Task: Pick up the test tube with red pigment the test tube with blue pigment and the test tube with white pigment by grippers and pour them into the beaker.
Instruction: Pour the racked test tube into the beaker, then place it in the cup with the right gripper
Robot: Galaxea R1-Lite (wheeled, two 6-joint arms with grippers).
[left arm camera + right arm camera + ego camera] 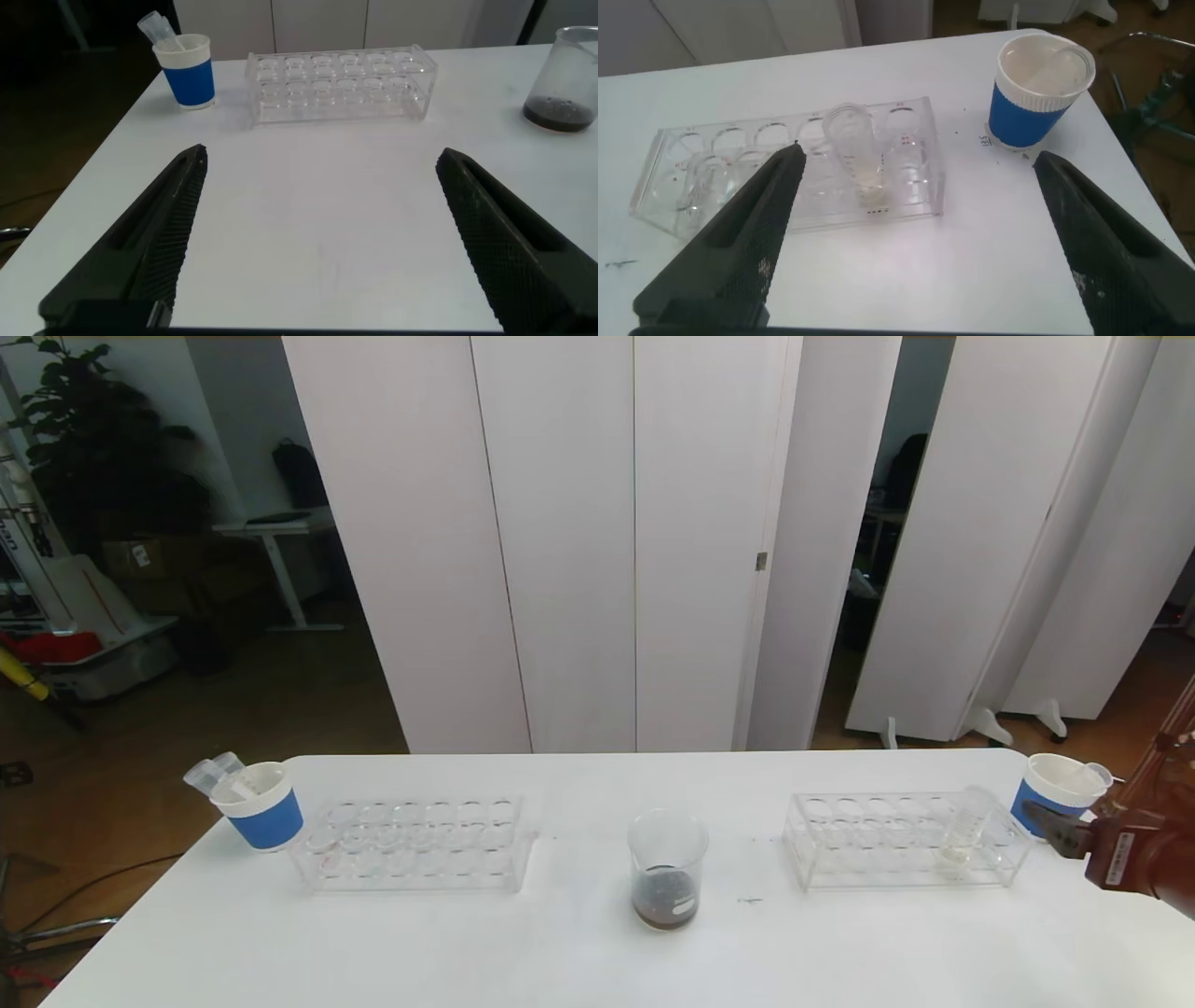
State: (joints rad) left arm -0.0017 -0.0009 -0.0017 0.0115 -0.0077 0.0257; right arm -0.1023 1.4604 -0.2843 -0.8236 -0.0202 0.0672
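Head view: beaker [667, 870] mid-counter with dark liquid, right claw [1053, 826] at the counter's right edge by a blue cup [1060, 792], empty. Left wrist: left claw [318, 247] wide open, holding nothing, bare counter [318, 215] ahead, room to move. Right wrist: jaws spread over the white-pigment tube [854, 154] upright in its rack [785, 177]; I'd risk clipping the rack or cup near the edge

A makeshift lab set up in an office-like room is suggested by a white bench [579, 952] carrying clear tube racks [415, 845] and a beaker [667, 868], backed by white partition panels [560, 541].
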